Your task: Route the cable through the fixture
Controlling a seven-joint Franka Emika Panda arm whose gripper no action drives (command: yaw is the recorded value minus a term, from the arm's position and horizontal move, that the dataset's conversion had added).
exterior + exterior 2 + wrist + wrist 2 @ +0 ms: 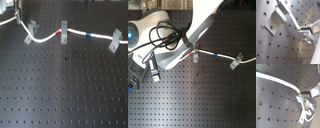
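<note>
The white cable [47, 37] runs across the black perforated board in the first exterior view. It passes a grey clip [31, 31], a middle clip [64, 31] by its red band [58, 32], then its blue band [88, 35], then a right clip [116, 40]. In the first wrist view my gripper [302, 29] is shut on the cable [293, 20] just beyond a grey clip [277, 18]. The second wrist view shows the cable [278, 80] running through the gripper [300, 93]. In the second exterior view the arm [173, 45] hides the gripper and the cable's left part.
The board [65, 90] is a black plate with rows of holes. A further grey piece [18, 18] stands at the first exterior view's upper left by the cable. In the second exterior view, black hoses [163, 35] loop over the arm, and two clips [234, 62] show.
</note>
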